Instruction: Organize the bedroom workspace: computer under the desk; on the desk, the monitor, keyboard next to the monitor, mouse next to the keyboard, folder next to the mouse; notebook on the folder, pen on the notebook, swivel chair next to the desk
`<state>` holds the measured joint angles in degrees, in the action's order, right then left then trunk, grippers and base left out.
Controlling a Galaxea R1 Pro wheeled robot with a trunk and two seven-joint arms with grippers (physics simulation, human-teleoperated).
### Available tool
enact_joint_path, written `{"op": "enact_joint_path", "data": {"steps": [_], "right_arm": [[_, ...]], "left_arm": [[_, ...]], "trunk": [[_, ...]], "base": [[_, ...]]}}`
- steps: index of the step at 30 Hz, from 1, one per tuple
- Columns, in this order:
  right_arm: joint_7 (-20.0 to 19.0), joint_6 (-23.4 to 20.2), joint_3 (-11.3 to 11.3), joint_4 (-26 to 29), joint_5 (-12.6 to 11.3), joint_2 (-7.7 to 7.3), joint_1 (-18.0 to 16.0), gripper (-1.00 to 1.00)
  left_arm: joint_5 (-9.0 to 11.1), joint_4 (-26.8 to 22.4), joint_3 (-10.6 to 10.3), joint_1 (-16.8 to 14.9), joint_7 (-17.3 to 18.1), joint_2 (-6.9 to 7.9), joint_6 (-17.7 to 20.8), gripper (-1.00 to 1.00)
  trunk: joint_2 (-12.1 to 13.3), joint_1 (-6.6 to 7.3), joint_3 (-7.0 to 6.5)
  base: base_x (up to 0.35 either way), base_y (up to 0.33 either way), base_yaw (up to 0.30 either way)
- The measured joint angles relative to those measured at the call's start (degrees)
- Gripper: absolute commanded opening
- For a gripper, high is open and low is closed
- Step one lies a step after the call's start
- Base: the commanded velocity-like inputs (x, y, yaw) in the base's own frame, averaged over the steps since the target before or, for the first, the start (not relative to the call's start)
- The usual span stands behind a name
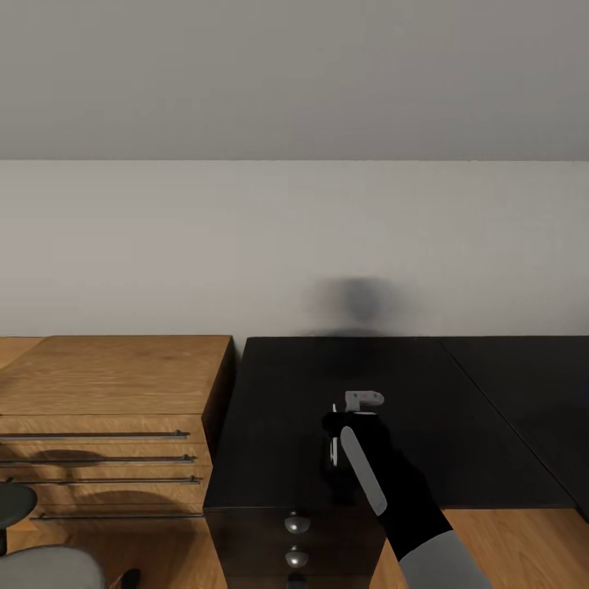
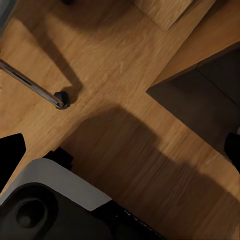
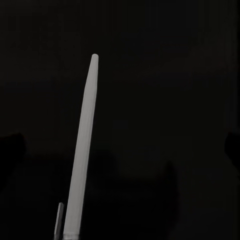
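Note:
A slim white pen [image 3: 82, 150] lies lengthwise over the black desk top [image 1: 458, 409]. In the head view the pen [image 1: 334, 442] is a thin white line beside my right wrist, partly hidden by the arm. My right gripper [image 1: 350, 419] hangs just above the desk's front part, pointing down. In the right wrist view the right gripper [image 3: 120, 150] is open, its dark fingertips [image 3: 10, 150] far apart on either side of the pen. My left gripper [image 2: 120, 155] is open over the wooden floor, holding nothing. The monitor, keyboard, mouse, folder and notebook are out of view.
A wooden chest of drawers [image 1: 106, 384] stands against the desk's left side. The desk front has round drawer knobs [image 1: 296, 523]. A metal leg ending in a dark caster [image 2: 61, 97] stands on the floor [image 2: 150, 165]. A pale wall rises behind the desk.

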<state>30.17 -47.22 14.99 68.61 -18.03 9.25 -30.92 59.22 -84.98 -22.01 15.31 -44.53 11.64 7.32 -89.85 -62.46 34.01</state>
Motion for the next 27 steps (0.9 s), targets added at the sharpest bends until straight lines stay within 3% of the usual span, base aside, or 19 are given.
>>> {"op": "enact_joint_path", "data": {"steps": [12,20,27], "right_arm": [[0.0,0.1,-0.5,0.1,0.0,0.06,0.0,1.00],[0.0,0.1,-0.6,0.1,-0.3,0.08,0.0,1.00],[-0.1,0.1,-0.3,0.0,-2.6,0.07,0.0,1.00]], "left_arm": [[0.0,0.1,0.1,0.0,0.0,0.01,0.0,1.00],[0.0,0.1,0.1,0.0,0.0,0.01,0.0,1.00],[-0.1,0.1,0.0,0.0,0.0,0.00,0.0,1.00]], "trunk": [[0.0,0.00,0.00],[0.0,0.01,0.00],[0.0,0.02,0.00]], "base": [[-0.204,0.000,0.000],[-0.032,0.009,0.000],[0.049,0.124,0.000]]}}
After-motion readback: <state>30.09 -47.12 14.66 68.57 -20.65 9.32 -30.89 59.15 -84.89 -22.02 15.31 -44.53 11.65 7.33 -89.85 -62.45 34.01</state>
